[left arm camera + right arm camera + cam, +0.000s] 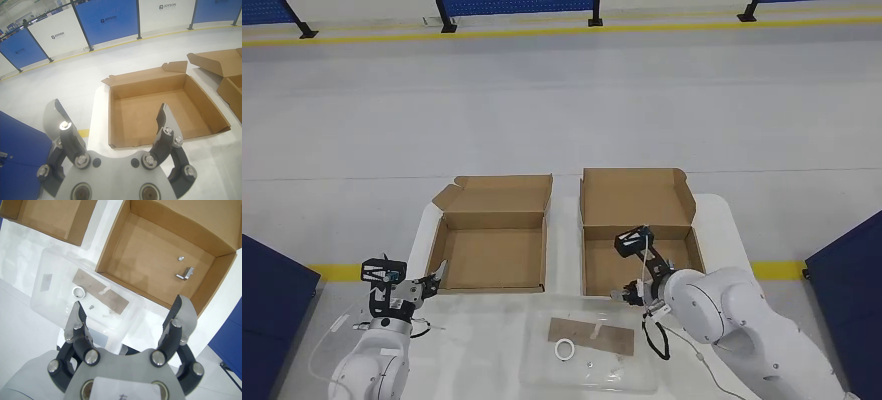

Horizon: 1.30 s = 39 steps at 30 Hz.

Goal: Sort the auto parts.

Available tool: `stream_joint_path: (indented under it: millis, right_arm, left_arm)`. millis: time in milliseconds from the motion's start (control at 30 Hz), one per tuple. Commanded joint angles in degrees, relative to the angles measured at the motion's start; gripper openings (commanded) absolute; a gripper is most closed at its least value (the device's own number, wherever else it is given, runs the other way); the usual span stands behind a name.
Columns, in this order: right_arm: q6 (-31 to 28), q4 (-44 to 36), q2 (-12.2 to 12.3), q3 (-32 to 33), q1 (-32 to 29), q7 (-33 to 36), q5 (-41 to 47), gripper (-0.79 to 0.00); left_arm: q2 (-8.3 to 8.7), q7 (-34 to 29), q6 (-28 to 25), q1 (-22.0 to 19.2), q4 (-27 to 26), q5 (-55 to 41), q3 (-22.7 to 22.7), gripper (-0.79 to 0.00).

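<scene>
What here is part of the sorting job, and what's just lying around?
Job: left box, right box, tray, ring, screw, bracket, pin.
Lying about: brown strip, blue panels, yellow line.

Bright, even light, faint shadows, glare on the white table (482,320), edges bowed.

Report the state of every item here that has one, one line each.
Left brown cardboard box: lid open, empty.
Right brown cardboard box: lid open, two small silver metal parts inside.
Clear plastic tray: uncovered, holding a white ring and a small screw.
Left gripper: open, empty.
Right gripper: open, empty.
</scene>
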Motion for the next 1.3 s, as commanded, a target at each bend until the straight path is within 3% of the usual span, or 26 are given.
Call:
stream_joint_path:
  millis: [0,133,300,667,833,1100,1267]
  right_arm:
    - [-2.77,0.09,-0.05,-0.61,-0.48,-0.54,0.63,0.0]
    - [-6.44,0.27,-0.57,-3.71,1.03,1.96,1.66,0.0]
    - [-6.95,1.12,-1.86,-9.11,3.57,2.85,1.91,0.0]
    - [-4.24,8.66,-5.56,-20.95,8.01,3.33,-2.25,0.0]
    - [-4.4,10.75,-6.78,-23.22,9.1,3.71,-1.91,0.0]
    - [-4.55,10.83,-6.78,-23.21,8.97,3.25,-1.95,0.0]
    - [-9.98,10.76,-6.65,-23.86,7.48,1.98,-2.74,0.0]
  left_arm:
    - [0.0,0.0,0.0,0.0,0.0,0.0,0.0,0.0]
    - [0.0,0.0,0.0,0.0,0.0,0.0,0.0,0.0]
    - [0.0,0.0,0.0,0.0,0.0,0.0,0.0,0.0]
    - [0.0,0.0,0.0,0.0,0.0,0.0,0.0,0.0]
    - [0.0,0.0,0.0,0.0,0.0,0.0,0.0,0.0]
    - [0.0,0.0,0.0,0.0,0.0,0.0,0.0,0.0]
    - [0.0,0.0,0.0,0.0,0.0,0.0,0.0,0.0]
